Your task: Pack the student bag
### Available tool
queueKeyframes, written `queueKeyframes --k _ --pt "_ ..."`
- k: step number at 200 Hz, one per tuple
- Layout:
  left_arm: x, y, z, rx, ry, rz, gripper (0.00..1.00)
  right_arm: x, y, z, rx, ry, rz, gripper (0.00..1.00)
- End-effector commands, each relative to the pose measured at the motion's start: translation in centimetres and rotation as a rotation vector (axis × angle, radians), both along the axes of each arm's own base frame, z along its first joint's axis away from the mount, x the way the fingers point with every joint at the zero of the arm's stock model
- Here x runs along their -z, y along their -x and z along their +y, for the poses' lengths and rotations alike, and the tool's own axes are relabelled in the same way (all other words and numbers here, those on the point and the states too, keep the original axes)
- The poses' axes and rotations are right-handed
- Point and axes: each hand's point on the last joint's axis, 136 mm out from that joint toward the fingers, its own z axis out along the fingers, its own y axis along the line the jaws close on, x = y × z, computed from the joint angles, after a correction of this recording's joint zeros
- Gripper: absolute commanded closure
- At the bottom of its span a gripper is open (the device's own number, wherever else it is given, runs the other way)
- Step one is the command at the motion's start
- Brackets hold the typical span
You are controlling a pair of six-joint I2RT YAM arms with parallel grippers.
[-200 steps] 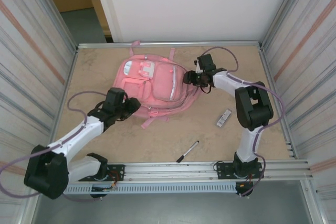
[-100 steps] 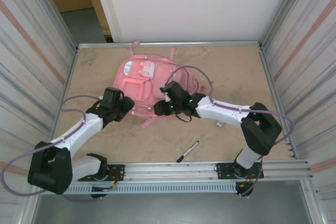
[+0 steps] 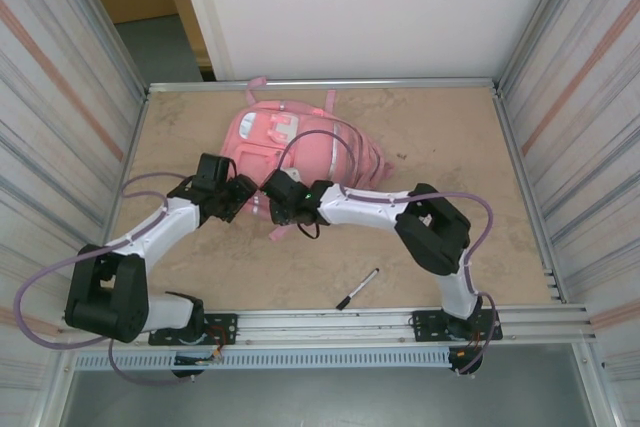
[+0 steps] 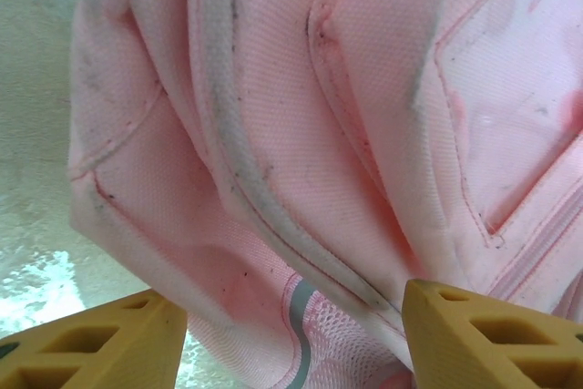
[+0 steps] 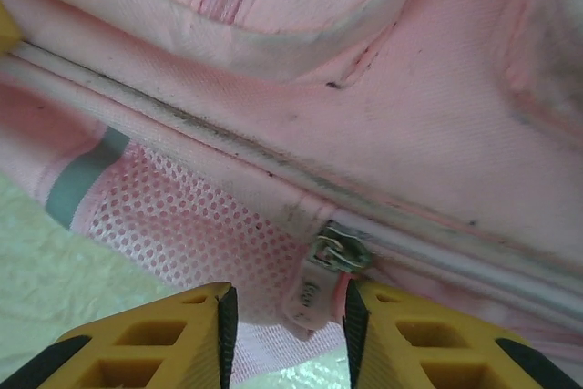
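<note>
— Where's the bag?
— The bag (image 3: 300, 152) lies flat, front up, at the far left-middle of the table (image 3: 450, 147). Its top loops are close to the far rail. I'm at its near edge with both arms.
— Left side?
— My left gripper (image 4: 290, 302) is at the near-left corner. The fingers are spread wide, with pink cloth and a pale seam ahead of them, and nothing is pinched.
— Right?
— My right gripper (image 5: 287, 291) is just beside it, over the near seam. The fingers stand narrow, either side of the zip pull (image 5: 321, 272). A gap shows on one side, so it isn't clamped. The mesh pocket (image 5: 173, 220) is alongside.
— Room to move?
— There's bare table right of the bag, out to the side wall. A pen (image 3: 357, 289) lies near the front rail, well apart from the bag.
</note>
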Motion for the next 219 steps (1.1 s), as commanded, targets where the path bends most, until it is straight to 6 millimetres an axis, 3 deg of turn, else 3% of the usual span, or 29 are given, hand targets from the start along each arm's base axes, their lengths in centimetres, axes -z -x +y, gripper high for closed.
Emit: queueKeyframes --k 1,34,88,109,167,177,195,219 --pt "-1.8 -0.5 -0.8 0.018 0.055 -0.050 0.37 0.2 -1.2 -1.9 0.130 0.114 -0.082 0.65" --pt "-2.1 0.4 -0.9 0.013 0.099 -0.058 0.37 -0.4 -2.5 -3.4 0.271 0.252 -0.199 0.69" --pt "-2.2 0.9 -0.2 0.009 0.130 -0.068 0.39 0.1 -3.1 -3.2 0.355 0.322 -0.223 0.71" --pt "-2.2 1.3 -0.1 0.015 0.136 -0.060 0.39 -0.5 -3.1 -3.0 0.356 0.297 -0.215 0.77" --pt "-2.3 1.6 0.8 0.022 0.090 -0.072 0.40 -2.1 -2.0 -3.3 0.360 0.175 -0.084 0.81" --pt "-2.3 1.6 0.8 0.027 0.082 -0.070 0.40 -2.2 -1.9 -3.3 0.353 0.140 -0.064 0.86" --pt "-2.4 1.4 0.3 0.041 0.110 -0.075 0.40 -2.4 -1.9 -2.6 0.299 0.044 -0.006 0.93" --pt "-2.2 0.9 -0.8 0.059 0.163 -0.071 0.41 -1.9 -1.3 -1.4 0.180 -0.093 0.129 0.92"
